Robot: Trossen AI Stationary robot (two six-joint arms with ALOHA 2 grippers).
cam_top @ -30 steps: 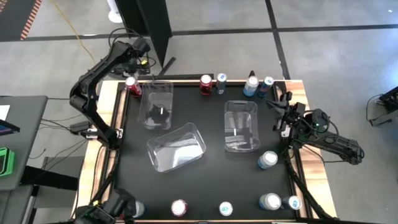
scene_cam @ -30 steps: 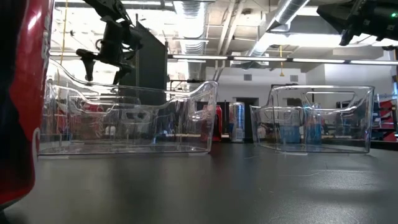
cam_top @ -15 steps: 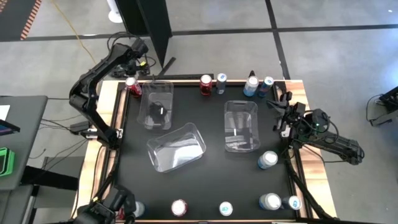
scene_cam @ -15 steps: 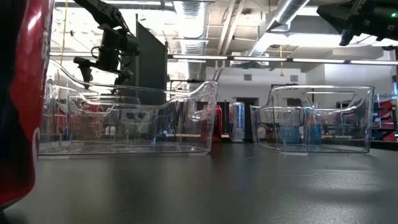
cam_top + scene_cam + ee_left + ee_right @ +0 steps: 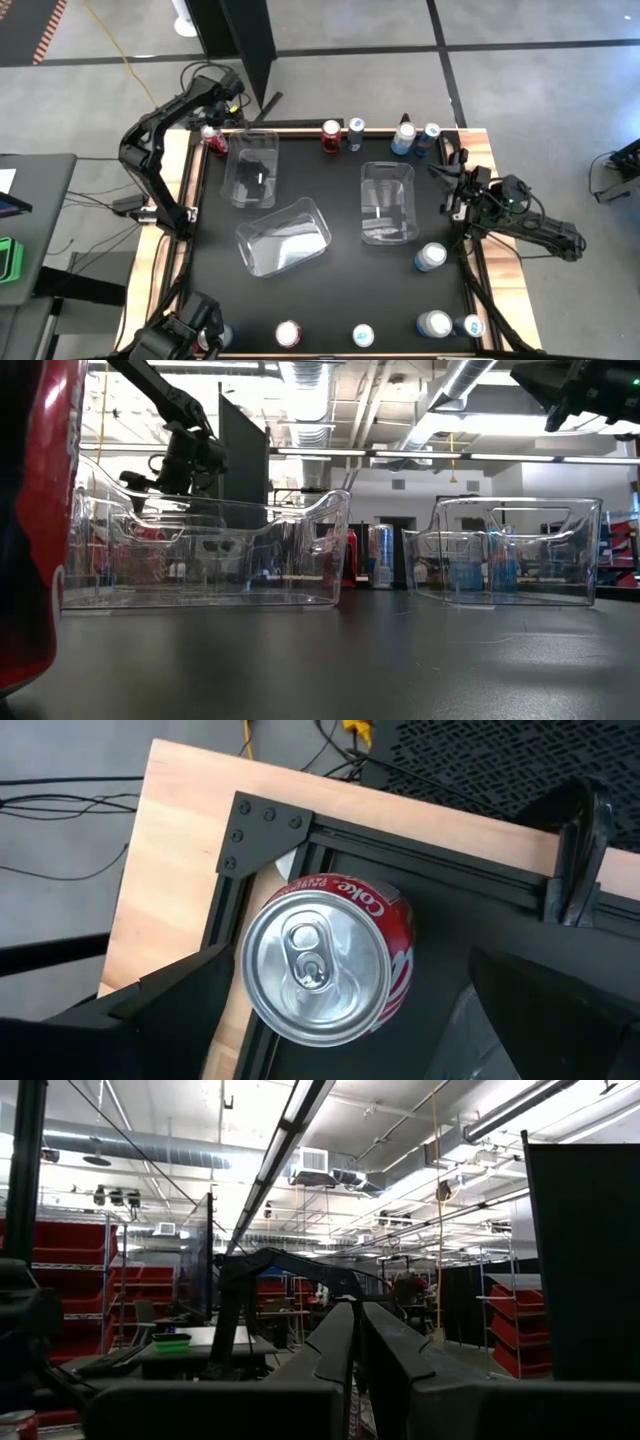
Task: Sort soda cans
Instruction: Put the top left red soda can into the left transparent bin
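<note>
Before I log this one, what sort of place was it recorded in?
Most likely a workshop or warehouse-style robotics lab: exposed ceiling ducts and strip lights run overhead, shelving holds red storage bins, and the table stands on a bare concrete floor.

— Where is the left arm?
— It bends up along the left side of the overhead frame, elbow out, and its left gripper [image 5: 212,128] reaches the upper left, pointing downward with its fingers [image 5: 165,1000] spread wide.

— And the right arm?
— It is held raised at the right edge, forearm angled inward, the right gripper [image 5: 447,186] at middle right, fingers [image 5: 340,1342] pressed nearly together, holding nothing.
</note>
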